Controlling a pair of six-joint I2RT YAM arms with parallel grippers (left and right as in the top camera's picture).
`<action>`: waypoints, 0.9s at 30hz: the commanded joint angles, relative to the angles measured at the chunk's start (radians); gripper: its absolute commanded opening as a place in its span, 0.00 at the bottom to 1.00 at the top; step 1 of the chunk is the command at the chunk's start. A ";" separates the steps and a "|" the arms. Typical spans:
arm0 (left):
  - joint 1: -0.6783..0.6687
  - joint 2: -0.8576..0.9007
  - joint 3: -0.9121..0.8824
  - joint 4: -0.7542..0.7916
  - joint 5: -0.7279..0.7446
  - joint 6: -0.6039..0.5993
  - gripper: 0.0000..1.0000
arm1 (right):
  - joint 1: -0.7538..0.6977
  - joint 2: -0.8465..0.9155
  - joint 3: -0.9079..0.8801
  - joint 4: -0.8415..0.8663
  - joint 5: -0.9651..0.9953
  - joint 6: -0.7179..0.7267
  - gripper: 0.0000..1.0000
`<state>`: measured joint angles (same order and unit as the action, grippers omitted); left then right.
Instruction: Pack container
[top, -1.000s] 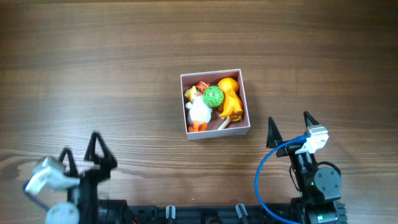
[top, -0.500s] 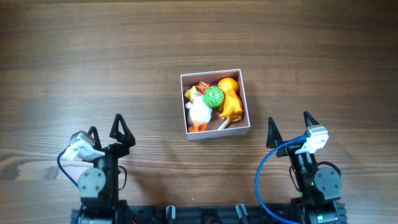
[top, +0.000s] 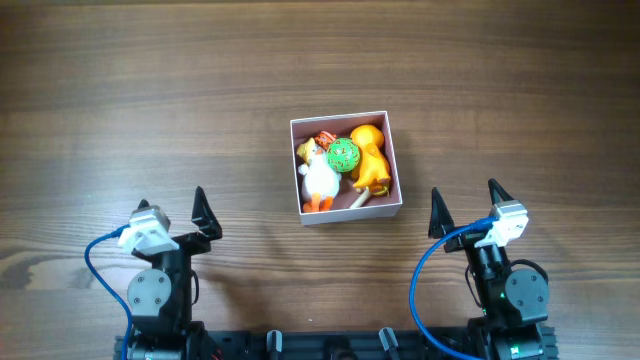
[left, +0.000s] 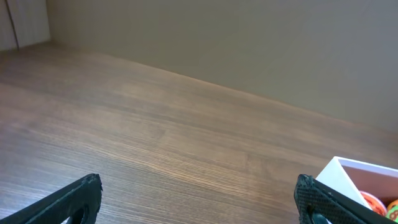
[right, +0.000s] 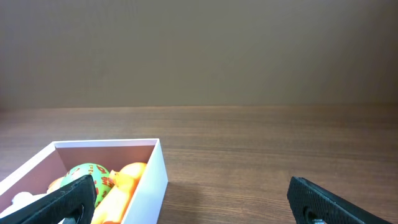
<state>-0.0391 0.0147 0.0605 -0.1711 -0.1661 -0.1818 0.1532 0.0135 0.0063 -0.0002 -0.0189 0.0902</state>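
White-walled container (top: 352, 213) at centre of table (top: 150, 80), holding duck (top: 320, 178), green ball (top: 343, 155), orange toy (top: 371, 150). Left hand (top: 171, 200) and right hand (top: 463, 190) by the near edge, both spread.

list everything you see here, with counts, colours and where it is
container: 1, white walls, pinkish inside, table centre
white toy: 1, white, orange feet, container's left
green ball: 1, green, container's middle
orange toy: 1, orange-yellow, container's right
table: 1, brown wood, under everything
blue cables: 2, blue, one per arm
left end effector: 1, black, open, near-left of container
right end effector: 1, black, open, near-right of container
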 joint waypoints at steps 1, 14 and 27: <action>0.002 -0.011 -0.008 0.006 0.017 0.048 1.00 | -0.005 -0.009 -0.001 0.005 -0.002 0.018 1.00; 0.002 -0.011 -0.008 0.006 0.016 0.073 1.00 | -0.005 -0.009 -0.001 0.005 -0.002 0.017 1.00; 0.002 -0.010 -0.008 0.004 0.016 0.073 1.00 | -0.005 -0.009 -0.001 0.005 -0.002 0.018 1.00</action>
<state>-0.0391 0.0147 0.0605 -0.1715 -0.1658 -0.1318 0.1532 0.0135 0.0063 0.0002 -0.0189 0.0898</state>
